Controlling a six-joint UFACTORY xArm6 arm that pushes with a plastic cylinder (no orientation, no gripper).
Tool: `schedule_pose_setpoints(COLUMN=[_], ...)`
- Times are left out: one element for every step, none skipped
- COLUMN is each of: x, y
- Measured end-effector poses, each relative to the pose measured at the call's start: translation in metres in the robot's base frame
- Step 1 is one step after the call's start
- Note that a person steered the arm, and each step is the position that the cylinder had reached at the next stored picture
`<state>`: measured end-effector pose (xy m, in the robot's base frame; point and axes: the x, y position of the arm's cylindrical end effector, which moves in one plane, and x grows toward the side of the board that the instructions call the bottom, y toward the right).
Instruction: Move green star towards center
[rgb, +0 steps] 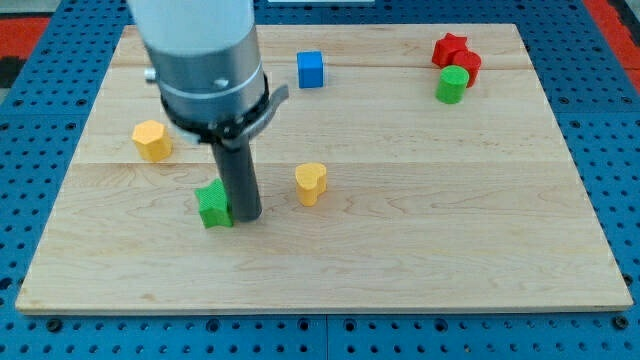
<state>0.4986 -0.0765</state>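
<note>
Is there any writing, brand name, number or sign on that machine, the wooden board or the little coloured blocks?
None: no word, number, logo or sign shows anywhere in this view. The grey arm housing, the wooden board and blocks such as the green star and blue cube are all plain.

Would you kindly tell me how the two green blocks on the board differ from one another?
The green star sits at the view's lower left, touching my tip; the green cylinder sits at the upper right, far from it. The star has points; the cylinder is round. The cylinder stands against red blocks; the star touches no block. Both are green.
</note>
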Motion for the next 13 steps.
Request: schedule_pose_setpoints(x=[0.009, 0.053, 0.054, 0.040, 0.008, -0.022, -0.049, -0.064, -0.070, -0.076, -0.090, -0.101, -0.109], y=[0.005, 0.005, -0.057, -0.057, -0.034, -0.020, -0.004, -0.010, -0.038, -0.064, -0.035, 0.008, 0.023])
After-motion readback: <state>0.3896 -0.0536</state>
